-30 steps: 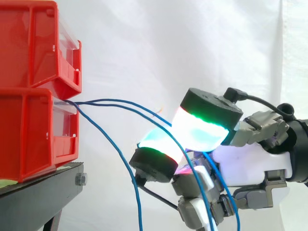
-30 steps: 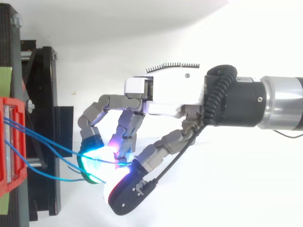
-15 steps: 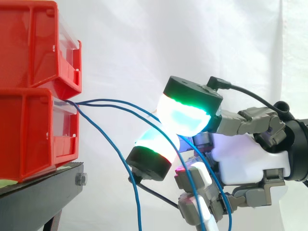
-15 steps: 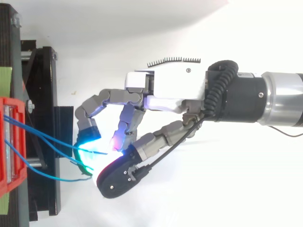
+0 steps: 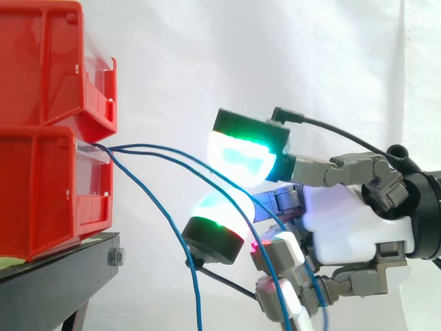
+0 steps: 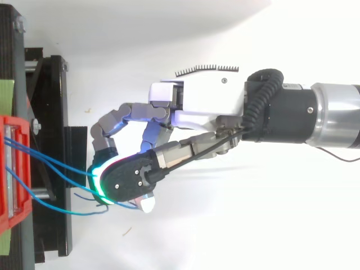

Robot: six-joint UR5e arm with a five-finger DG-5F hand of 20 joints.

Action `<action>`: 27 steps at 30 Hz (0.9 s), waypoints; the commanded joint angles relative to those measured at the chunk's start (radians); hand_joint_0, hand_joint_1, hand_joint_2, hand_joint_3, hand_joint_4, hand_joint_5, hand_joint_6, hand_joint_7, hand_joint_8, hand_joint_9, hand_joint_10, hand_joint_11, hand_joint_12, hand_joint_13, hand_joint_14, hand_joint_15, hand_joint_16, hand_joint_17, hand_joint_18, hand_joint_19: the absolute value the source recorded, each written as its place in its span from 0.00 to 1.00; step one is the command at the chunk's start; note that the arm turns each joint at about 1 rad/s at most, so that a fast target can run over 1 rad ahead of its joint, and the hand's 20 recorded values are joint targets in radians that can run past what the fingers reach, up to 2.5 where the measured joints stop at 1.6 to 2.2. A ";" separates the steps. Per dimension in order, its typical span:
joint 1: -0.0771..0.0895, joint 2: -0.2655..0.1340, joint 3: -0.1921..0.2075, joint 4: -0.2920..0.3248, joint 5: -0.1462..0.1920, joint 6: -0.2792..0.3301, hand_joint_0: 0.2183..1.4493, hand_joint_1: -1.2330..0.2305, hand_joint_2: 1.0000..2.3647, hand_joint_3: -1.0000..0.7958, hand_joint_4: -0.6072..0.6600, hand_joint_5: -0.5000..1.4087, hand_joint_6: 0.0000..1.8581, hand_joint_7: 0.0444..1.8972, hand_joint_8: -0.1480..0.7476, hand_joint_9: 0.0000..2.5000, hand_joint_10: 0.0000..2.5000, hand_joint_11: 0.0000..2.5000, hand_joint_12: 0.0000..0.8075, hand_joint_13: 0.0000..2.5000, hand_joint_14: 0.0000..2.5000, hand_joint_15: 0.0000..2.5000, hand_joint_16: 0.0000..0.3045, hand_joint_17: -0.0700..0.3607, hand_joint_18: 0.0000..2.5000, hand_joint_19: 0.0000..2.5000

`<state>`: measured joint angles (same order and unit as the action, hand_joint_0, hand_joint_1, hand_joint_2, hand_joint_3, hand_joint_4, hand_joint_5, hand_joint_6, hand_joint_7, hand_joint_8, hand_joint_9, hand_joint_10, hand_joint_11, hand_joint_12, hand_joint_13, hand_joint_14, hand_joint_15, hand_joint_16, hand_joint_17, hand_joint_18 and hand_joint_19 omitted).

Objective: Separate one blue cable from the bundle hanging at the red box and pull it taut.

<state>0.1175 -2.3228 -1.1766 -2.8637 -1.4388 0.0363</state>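
Blue cables [image 5: 158, 144] are being let out from the gap between the two red bins [image 5: 48, 186], well out in front of the fingertips. The bins are being kept one on top of the other. They are being held up by a black stand [image 5: 55, 276], which is sitting lower than the fingers and away from them.

The hand [image 5: 351, 227] is being held out toward the bins from the other side, with its fingers being curled. Two glowing pads are being kept close together: an upper pad [image 5: 238, 158], glowing green and cyan, and a lower pad [image 5: 219, 210] right under it. In the top view the upper pad [image 6: 121, 180] is being seen right over the lower one.

Two of the blue cables are being run loosely past these two pads. From the bins to the pads they are being hung in a soft curve, not fully straight. Behind the pads one of them is being dropped down past the lower fingers.

A third blue cable [image 5: 198, 303] is being left loose. It is being hung down on the bin side of the lower pad, just beside it.
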 commanded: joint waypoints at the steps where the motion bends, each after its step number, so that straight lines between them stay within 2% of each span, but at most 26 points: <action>1: 0.001 -0.001 0.000 0.000 0.001 -0.001 0.29 0.47 0.01 0.46 0.60 0.19 0.45 0.62 0.59 0.49 0.01 0.31 0.50 0.49 0.01 0.23 0.17 0.43 0.44 0.22; 4: 0.001 0.000 0.000 0.000 0.001 -0.001 0.29 0.39 0.01 0.49 0.62 0.18 0.48 0.60 0.62 0.47 0.01 0.34 0.52 0.48 0.01 0.23 0.18 0.45 0.46 0.21; 7: 0.001 0.000 0.000 0.003 0.001 -0.004 0.29 0.37 0.01 0.49 0.61 0.18 0.49 0.58 0.62 0.47 0.01 0.34 0.53 0.48 0.01 0.23 0.18 0.45 0.46 0.21; 15: 0.001 0.000 0.000 0.000 0.001 -0.010 0.33 0.32 0.01 0.49 0.47 0.17 0.50 0.60 0.57 0.45 0.01 0.35 0.48 0.46 0.01 0.24 0.16 0.41 0.43 0.22; 18: 0.001 0.000 0.000 0.000 0.001 -0.010 0.35 0.30 0.01 0.45 0.44 0.16 0.50 0.60 0.54 0.44 0.01 0.36 0.46 0.46 0.01 0.24 0.14 0.39 0.42 0.23; 20: 0.001 -0.001 0.000 0.000 0.001 -0.010 0.38 0.30 0.01 0.34 0.46 0.16 0.49 0.56 0.53 0.45 0.01 0.38 0.45 0.45 0.01 0.24 0.14 0.39 0.41 0.22; 22: 0.001 0.000 0.000 0.000 0.001 -0.007 0.39 0.31 0.00 0.29 0.47 0.16 0.49 0.56 0.52 0.46 0.01 0.39 0.44 0.45 0.01 0.24 0.14 0.38 0.41 0.22; 27: 0.004 0.000 0.000 0.000 0.001 -0.009 0.38 0.33 0.00 0.28 0.49 0.16 0.48 0.56 0.51 0.47 0.01 0.39 0.44 0.46 0.01 0.24 0.14 0.38 0.41 0.22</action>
<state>0.1194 -2.3229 -1.1766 -2.8639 -1.4373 0.0284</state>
